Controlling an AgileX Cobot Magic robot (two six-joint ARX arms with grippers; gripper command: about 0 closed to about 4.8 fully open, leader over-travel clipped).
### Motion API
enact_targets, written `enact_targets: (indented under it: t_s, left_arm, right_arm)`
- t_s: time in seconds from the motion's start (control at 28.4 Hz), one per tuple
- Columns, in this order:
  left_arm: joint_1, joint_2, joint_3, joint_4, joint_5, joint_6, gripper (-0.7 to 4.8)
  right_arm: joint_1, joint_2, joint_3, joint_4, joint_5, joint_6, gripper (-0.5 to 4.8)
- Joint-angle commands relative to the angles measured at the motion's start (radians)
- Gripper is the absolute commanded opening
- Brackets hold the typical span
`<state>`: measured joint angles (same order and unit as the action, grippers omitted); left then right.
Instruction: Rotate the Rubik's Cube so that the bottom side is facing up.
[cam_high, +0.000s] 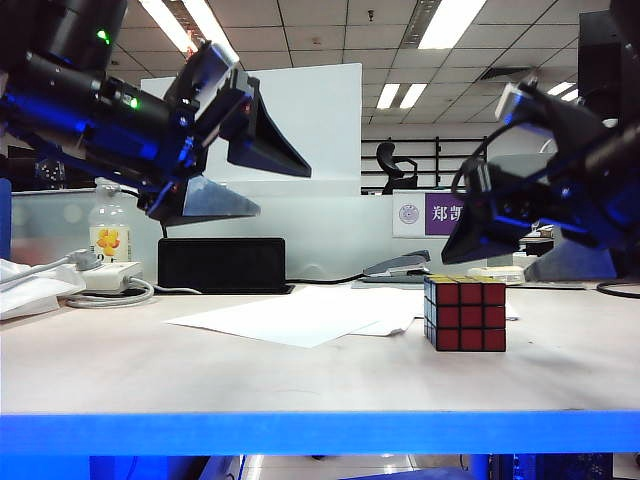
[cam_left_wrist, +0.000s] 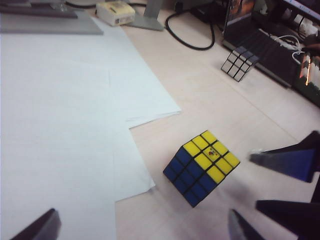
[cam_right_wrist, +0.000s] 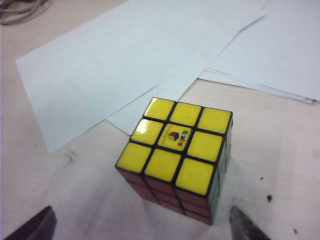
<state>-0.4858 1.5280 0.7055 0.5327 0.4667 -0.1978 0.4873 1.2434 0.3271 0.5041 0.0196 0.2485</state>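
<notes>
Rubik's Cube (cam_high: 465, 313) resting on the worktop (cam_high: 300, 375) beside loose paper sheets (cam_high: 300, 318), yellow face up, red face toward the exterior camera. Left claw (cam_high: 235, 175), spread, raised well left of it; right claw (cam_high: 500, 235), spread, just above it. Neither touches the cube.

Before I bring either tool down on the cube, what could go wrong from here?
1. The Rubik's Cube sits free on the table, yellow face up; both tools are open, only the right one above it, and a one-sided touch could slide it.
2. The paper sheets lie right beside the cube; a low left tool might catch them.
3. The right tool hangs close over the cube, near the left tool's path, so they could collide.
</notes>
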Motion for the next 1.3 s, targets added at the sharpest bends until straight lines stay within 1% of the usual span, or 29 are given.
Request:
enact_targets:
  t_s: [0.04, 0.21, 0.25, 0.28, 0.39, 0.42, 0.56, 0.63, 0.71, 0.88, 0.99, 1.09, 1.3]
  left_arm:
    - [0.002, -0.018, 0.002, 0.003, 0.001, 0.007, 4.40]
    - [0.002, -0.020, 0.002, -0.005, 0.000, 0.011, 4.40]
    - [0.002, -0.020, 0.002, -0.008, 0.000, 0.016, 4.40]
    - [0.002, -0.020, 0.002, -0.008, 0.000, 0.018, 4.39]
    - [0.002, -0.020, 0.002, -0.010, 0.000, 0.019, 4.40]
    - [0.002, -0.020, 0.002, -0.013, 0.000, 0.019, 4.39]
    - [0.002, -0.020, 0.002, -0.016, 0.001, 0.026, 4.40]
    - [0.002, -0.020, 0.002, -0.021, 0.001, 0.027, 4.39]
    - [0.003, -0.020, 0.002, -0.029, 0.001, 0.032, 4.39]
    - [0.003, -0.020, 0.002, -0.031, 0.005, 0.033, 4.39]
    - [0.003, -0.020, 0.002, -0.031, 0.005, 0.033, 4.39]
    - [0.003, -0.020, 0.002, -0.031, 0.005, 0.034, 4.39]
    - [0.003, -0.020, 0.002, -0.032, 0.005, 0.042, 4.39]
  right_arm:
    - [0.002, 0.040, 0.033, 0.047, 0.004, 0.021, 4.74]
    - [0.009, 0.062, 0.071, 0.053, 0.007, 0.021, 4.74]
    - [0.015, 0.069, 0.077, 0.053, 0.030, 0.021, 4.74]
    - [0.016, 0.076, 0.082, 0.054, 0.030, 0.021, 4.74]
    - [0.027, 0.115, 0.092, 0.054, 0.027, 0.053, 4.74]
    - [0.041, 0.134, 0.096, 0.055, 0.035, 0.053, 4.76]
    - [0.086, 0.193, 0.111, 0.062, 0.121, 0.043, 4.79]
    - [0.088, 0.199, 0.112, 0.069, 0.121, 0.039, 4.79]
    - [0.088, 0.199, 0.113, 0.070, 0.144, 0.039, 4.79]
    - [0.085, 0.200, 0.113, 0.042, 0.206, 0.008, 4.79]
    - [0.082, 0.204, 0.113, -0.004, 0.264, -0.021, 4.79]
    - [0.079, 0.207, 0.113, -0.005, 0.253, -0.022, 4.79]
    - [0.071, 0.167, 0.113, -0.035, 0.248, -0.130, 4.79]
